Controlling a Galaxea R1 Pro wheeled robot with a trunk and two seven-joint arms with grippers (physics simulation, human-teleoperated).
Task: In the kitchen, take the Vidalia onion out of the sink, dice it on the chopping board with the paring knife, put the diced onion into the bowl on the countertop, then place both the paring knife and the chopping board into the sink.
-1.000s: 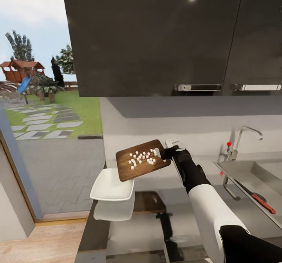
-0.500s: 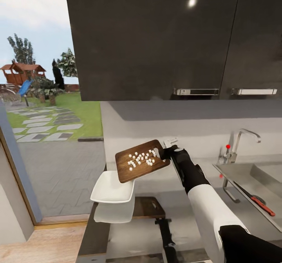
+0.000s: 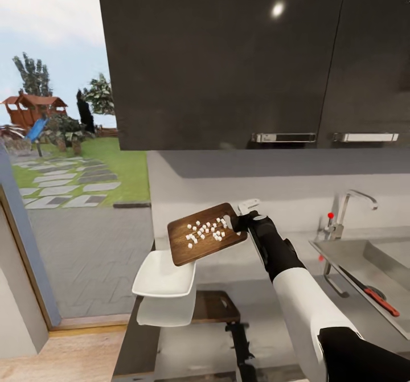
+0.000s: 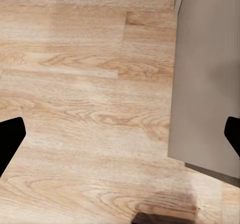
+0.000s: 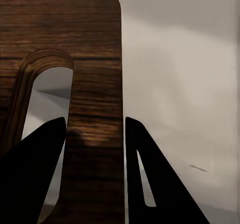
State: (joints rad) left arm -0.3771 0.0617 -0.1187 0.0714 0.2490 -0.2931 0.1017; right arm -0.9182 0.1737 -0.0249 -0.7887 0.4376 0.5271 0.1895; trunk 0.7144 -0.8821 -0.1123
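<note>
Clamped jaws of the right gripper [image 3: 234, 221] grasp the chopping board [image 3: 205, 233] by its handle edge, at centre frame in the head view. In the right wrist view, both dark fingers [image 5: 37, 169] flank the board [image 5: 95, 83] beside its slot. Board is held aloft, tilted, its lower corner overlapping the bowl [image 3: 162, 274]. White diced onion [image 3: 205, 230] pieces lie scattered on its face. Bowl sits below at the countertop [image 3: 250, 325] left end. At right, the paring knife [image 3: 373, 295] lies in the sink [image 3: 364, 279]. Left gripper [image 4: 120, 144] jaws stand released, wide apart, over wooden floor [image 4: 75, 83].
</note>
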